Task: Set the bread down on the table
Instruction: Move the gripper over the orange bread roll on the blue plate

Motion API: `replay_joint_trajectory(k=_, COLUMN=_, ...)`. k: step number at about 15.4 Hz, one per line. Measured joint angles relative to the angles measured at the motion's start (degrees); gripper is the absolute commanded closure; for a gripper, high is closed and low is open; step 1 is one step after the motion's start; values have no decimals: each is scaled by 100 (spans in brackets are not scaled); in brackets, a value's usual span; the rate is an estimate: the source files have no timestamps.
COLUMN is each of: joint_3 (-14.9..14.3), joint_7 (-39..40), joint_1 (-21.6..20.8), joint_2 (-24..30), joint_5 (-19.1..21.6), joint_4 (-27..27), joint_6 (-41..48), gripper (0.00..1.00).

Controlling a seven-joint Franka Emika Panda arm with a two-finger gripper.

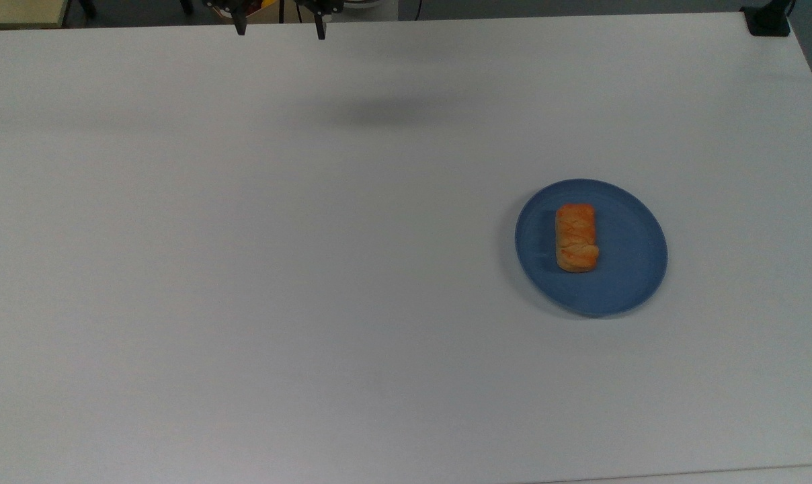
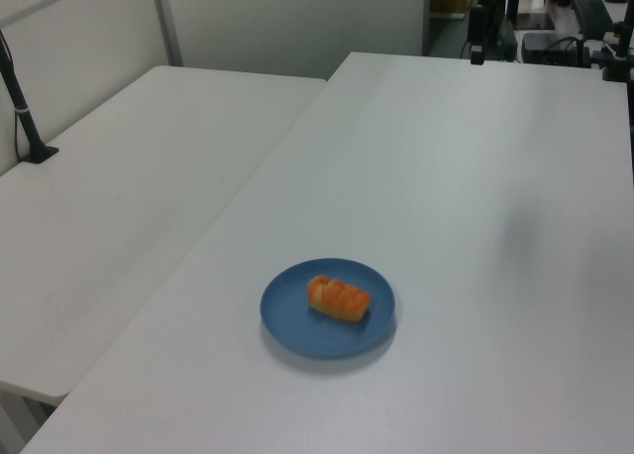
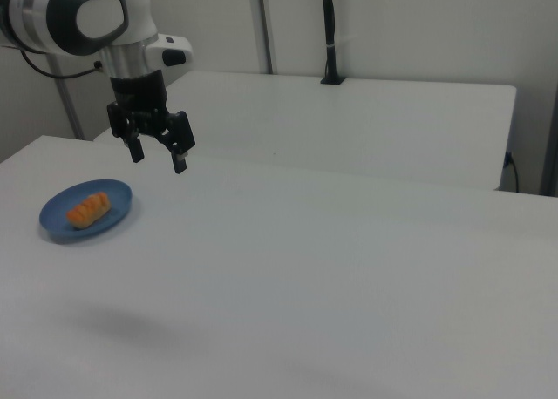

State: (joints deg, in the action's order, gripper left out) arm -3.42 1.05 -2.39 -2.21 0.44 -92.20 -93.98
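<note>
The golden-orange bread (image 1: 576, 237) lies on a round blue plate (image 1: 631, 269) on the white table (image 1: 278, 269), toward the top view's right. It also shows on the plate (image 2: 297, 320) as bread (image 2: 338, 298) in the left view, and as bread (image 3: 88, 210) in the right view. My gripper (image 3: 158, 156) hangs open and empty high above the table, well apart from the plate. In the top view my gripper (image 1: 280, 29) sits at the upper edge, its fingertips (image 1: 240, 29) spread wide.
A second white table (image 2: 119, 206) adjoins at the left view's left, with a black clamp post (image 2: 25, 117) on it. Another black clamp (image 1: 767, 20) sits at the table's far right corner in the top view. The arm's shadow (image 1: 386, 111) falls on the table.
</note>
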Motion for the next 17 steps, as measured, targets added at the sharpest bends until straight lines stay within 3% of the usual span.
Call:
replay_joint_trajectory(k=10, joint_3=65, joint_7=0, joint_1=-34, joint_2=-7, joint_5=3, joint_4=28, joint_6=0, gripper=0)
replay_joint_trajectory(k=13, joint_3=137, joint_7=-261, joint_1=-304, joint_2=-76, joint_5=88, joint_4=191, joint_6=-192, gripper=0)
replay_joint_trajectory(k=17, joint_3=399, joint_7=-1280, joint_1=-860, joint_2=-376, joint_5=108, joint_4=209, joint_6=-854, gripper=0)
